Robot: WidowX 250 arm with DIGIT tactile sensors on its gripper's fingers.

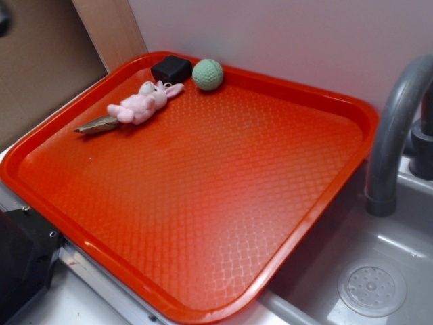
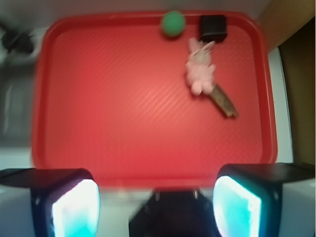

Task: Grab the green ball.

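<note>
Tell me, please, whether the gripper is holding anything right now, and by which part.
Nothing is held. The gripper is open and empty, above the near edge of the red tray; the green ball sits untouched at the far rim.

Red tray (image 1: 270, 223) carries green ball (image 1: 208, 74) at far rim; black block (image 1: 171, 69) just beside ball, pink bunny (image 1: 140, 105) near (brown strip (image 1: 97, 125) under it).

A glossy plastic finish with an embossed diamond texture is shown by the red tray (image 1: 325, 203). A dimpled, matt surface is seen on the green ball (image 1: 208, 74). Soft pink plush cloth is displayed by the bunny (image 1: 142, 103). The black block (image 1: 171, 68) appears matt. A smooth grey plastic look is given by the faucet (image 1: 396, 128) and sink (image 1: 399, 250).
</note>
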